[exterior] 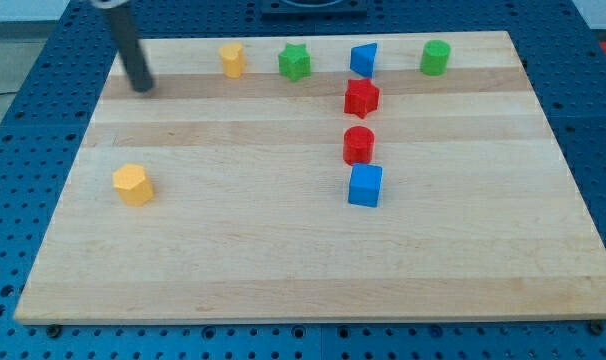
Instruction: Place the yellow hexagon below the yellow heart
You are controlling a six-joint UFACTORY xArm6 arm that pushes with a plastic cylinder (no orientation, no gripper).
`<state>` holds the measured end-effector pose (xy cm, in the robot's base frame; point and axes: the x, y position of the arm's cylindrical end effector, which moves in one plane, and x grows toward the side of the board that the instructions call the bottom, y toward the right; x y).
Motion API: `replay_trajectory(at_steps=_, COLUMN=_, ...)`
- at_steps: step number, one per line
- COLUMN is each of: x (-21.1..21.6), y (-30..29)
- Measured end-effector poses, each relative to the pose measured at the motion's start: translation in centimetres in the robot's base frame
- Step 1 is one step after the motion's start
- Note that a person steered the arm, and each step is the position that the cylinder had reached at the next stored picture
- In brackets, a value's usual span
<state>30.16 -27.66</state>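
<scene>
The yellow hexagon (pixel 133 185) lies on the wooden board at the view's left, about mid-height. The yellow heart (pixel 232 60) lies near the board's top edge, up and to the right of the hexagon. My tip (pixel 143 88) rests on the board near its top left. It is left of the yellow heart and well above the yellow hexagon, touching neither.
A green star (pixel 294 62), a blue wedge-like block (pixel 363 59) and a green cylinder (pixel 435 57) line the top edge right of the heart. A red star (pixel 361 97), a red cylinder (pixel 358 145) and a blue cube (pixel 365 186) form a column right of centre.
</scene>
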Motion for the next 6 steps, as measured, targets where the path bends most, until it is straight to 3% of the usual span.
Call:
replay_trajectory(at_steps=1, x=8.4, y=-2.0)
replay_trajectory(at_steps=2, x=15.2, y=-0.3)
replay_trajectory(at_steps=3, x=18.8, y=3.8)
replay_trajectory(at_steps=4, x=18.5, y=5.6)
replay_trajectory(at_steps=5, x=16.9, y=2.8)
replay_trajectory(at_steps=6, x=16.8, y=8.4)
